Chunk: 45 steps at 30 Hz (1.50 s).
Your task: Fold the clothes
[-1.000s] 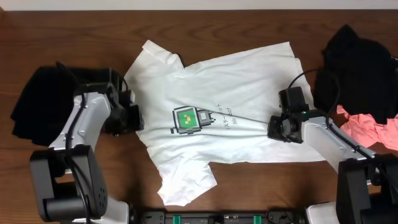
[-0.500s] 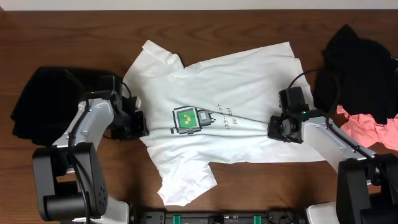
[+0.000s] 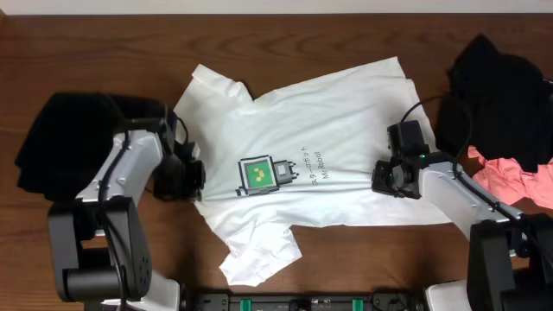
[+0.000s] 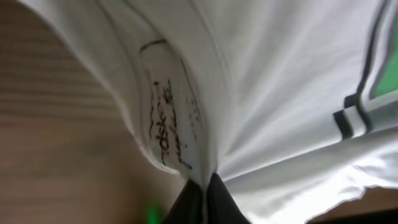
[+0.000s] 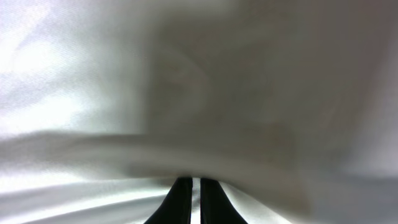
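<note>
T-shirt [image 3: 328, 130] of white soft fabric, short-sleeved, with green-and-grey pixel robot print [image 3: 263, 171], spread print-up across middle of brown wooden table [image 3: 346, 34], collar at left, hem at right. Left gripper [image 3: 192, 177] pinched shut on fabric at collar, right gripper [image 3: 380, 177] closed on shirt body well inside hem; jaws together in both wrist views, cloth bunched over them. Judged as opposing grips meant to stretch garment lengthwise and smooth it ahead of first fold. Lower sleeve [image 3: 259, 259] crumpled, not yet flattened. Black fabric heap [image 3: 43, 147] at far left, second black heap [image 3: 501, 86] and pink crumpled garment [image 3: 510, 181] at far right, kept apart from working area, presumably awaiting turn.
</note>
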Each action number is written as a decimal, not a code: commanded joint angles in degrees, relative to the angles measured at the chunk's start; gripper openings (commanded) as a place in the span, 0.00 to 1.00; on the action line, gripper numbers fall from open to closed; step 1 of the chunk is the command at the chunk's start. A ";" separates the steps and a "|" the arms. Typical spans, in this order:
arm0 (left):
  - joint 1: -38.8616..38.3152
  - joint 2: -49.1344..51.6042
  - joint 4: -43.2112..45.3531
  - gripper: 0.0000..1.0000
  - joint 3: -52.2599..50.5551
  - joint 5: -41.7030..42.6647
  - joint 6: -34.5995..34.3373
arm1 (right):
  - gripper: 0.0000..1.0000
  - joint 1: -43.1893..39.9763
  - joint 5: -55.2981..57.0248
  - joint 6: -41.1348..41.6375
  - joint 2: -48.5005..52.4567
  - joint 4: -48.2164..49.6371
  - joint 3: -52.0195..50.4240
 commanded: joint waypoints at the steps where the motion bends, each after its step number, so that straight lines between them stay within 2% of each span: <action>1: 0.39 -1.55 -2.95 0.06 7.48 -4.02 -2.25 | 0.07 0.22 3.58 0.74 1.60 -0.81 -2.25; 4: 0.39 -1.95 -6.14 0.07 12.37 -4.66 -2.82 | 0.07 0.22 3.58 0.74 1.60 -0.90 -2.25; 6: 0.39 -1.95 -7.50 0.15 13.35 -5.01 -2.86 | 0.07 0.22 3.56 0.74 1.60 -1.07 -2.25; 7: 0.39 -1.95 -7.91 0.15 13.33 -5.01 -2.89 | 0.06 0.22 3.56 0.74 1.60 -1.09 -2.25; 15: 0.39 -1.84 -9.57 0.17 13.09 -8.83 -5.77 | 0.07 0.22 3.58 0.74 1.60 -1.01 -2.25; 16: 0.37 -1.84 -9.35 0.17 12.87 -8.83 -5.90 | 0.07 0.22 3.58 0.74 1.60 -1.01 -2.25; 17: 0.37 -1.84 -9.03 0.22 12.52 -8.85 -5.88 | 0.07 0.22 3.58 0.74 1.60 -0.92 -2.25; 19: 0.37 -1.81 -6.47 0.27 11.21 -8.81 -5.90 | 0.08 0.22 3.58 0.72 1.60 -0.83 -2.25; 22: 0.20 -1.81 1.36 0.27 8.59 -6.82 -5.88 | 0.07 0.22 3.54 0.72 1.60 -0.76 -2.25; 23: 0.15 -1.81 3.69 0.26 7.91 -5.86 -5.84 | 0.06 0.22 3.54 0.72 1.60 -0.76 -2.25; 24: 0.13 -1.75 6.43 0.21 7.06 -5.09 -5.86 | 0.04 0.22 3.52 0.72 1.60 -0.76 -2.25; 25: 0.11 -1.53 8.81 0.10 6.43 -4.31 -5.88 | 0.01 0.22 3.10 0.57 1.60 -0.70 -2.25; 26: 0.07 -0.90 11.39 0.06 5.99 -2.84 -5.88 | 0.01 0.22 0.66 -2.64 1.60 0.07 -2.23; 29: -0.02 1.09 15.69 0.06 5.97 -2.29 -6.51 | 0.01 0.28 -3.10 -9.81 1.22 1.14 -1.64; 34: -0.04 4.00 22.45 0.06 5.97 -1.70 -8.13 | 0.02 0.28 -4.68 -9.84 -4.50 1.05 3.34; 39: -0.07 4.59 22.56 0.06 5.97 -1.46 -9.51 | 0.01 0.28 -14.14 -13.64 -8.90 1.92 12.26; 45: -0.07 3.02 19.67 0.06 6.84 -1.27 -8.83 | 0.01 0.22 -16.44 -14.56 -3.39 15.28 14.73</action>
